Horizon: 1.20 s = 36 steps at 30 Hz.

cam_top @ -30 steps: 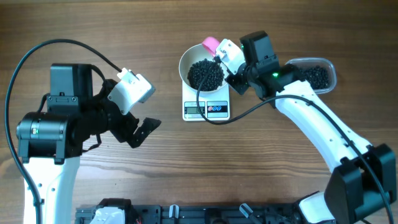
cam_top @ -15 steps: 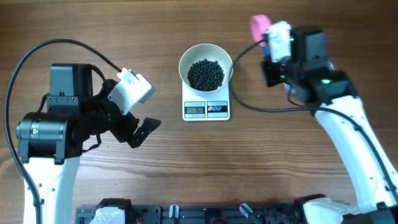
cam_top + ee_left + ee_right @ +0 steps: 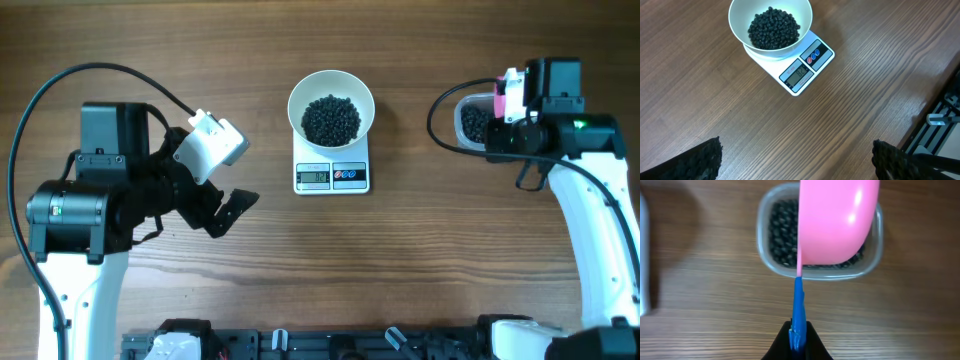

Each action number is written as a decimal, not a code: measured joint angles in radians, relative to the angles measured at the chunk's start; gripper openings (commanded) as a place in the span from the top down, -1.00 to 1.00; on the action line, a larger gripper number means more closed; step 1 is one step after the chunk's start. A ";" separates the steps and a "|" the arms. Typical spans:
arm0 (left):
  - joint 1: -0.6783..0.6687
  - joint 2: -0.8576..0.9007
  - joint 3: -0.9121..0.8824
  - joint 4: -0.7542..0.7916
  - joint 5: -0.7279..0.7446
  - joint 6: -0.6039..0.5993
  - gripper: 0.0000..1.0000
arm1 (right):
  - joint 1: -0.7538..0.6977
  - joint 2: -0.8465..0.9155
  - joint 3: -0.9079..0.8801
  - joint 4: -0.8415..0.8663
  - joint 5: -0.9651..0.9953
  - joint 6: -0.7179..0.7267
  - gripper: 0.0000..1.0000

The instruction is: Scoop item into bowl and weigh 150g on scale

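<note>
Pink scoop (image 3: 837, 220) off bowl (image 3: 296, 108), now over tub (image 3: 761, 235)

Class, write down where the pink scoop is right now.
The pink scoop is over the clear tub of beads in the right wrist view, held by the right tool; overhead, it is far right of the scale.

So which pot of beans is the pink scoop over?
The clear tub by the right gripper; the white bowl sits on the scale, away from the scoop.

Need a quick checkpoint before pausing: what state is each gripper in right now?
Left gripper: open, holding nothing.
Right gripper: shut on the pink scoop, by its blue handle.
</note>
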 measured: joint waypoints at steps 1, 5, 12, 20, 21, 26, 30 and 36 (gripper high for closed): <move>0.000 0.000 0.000 0.000 0.000 0.000 -1.00 | 0.000 0.014 0.000 -0.001 0.008 -0.005 0.91; 0.000 0.000 0.000 0.000 0.000 0.000 -1.00 | 0.000 0.087 0.000 -0.001 0.055 -0.015 0.92; 0.000 0.000 0.000 0.000 0.000 0.000 -1.00 | 0.000 0.179 0.000 0.044 0.196 -0.039 0.91; 0.000 0.000 0.000 0.000 0.000 0.000 -1.00 | 0.000 0.186 0.000 0.065 0.278 -0.089 0.91; 0.000 0.000 0.000 0.000 0.000 0.000 -1.00 | 0.000 0.186 0.000 0.065 0.281 -0.090 0.91; 0.000 0.000 0.000 0.000 0.000 0.000 -1.00 | 0.000 0.186 0.000 0.065 0.287 -0.101 0.91; 0.000 0.000 0.000 0.000 0.000 0.000 -1.00 | 0.000 0.186 0.000 0.064 0.286 -0.125 0.91; 0.000 0.000 0.000 0.000 0.000 0.000 -1.00 | 0.000 0.196 0.000 0.064 0.286 -0.159 0.91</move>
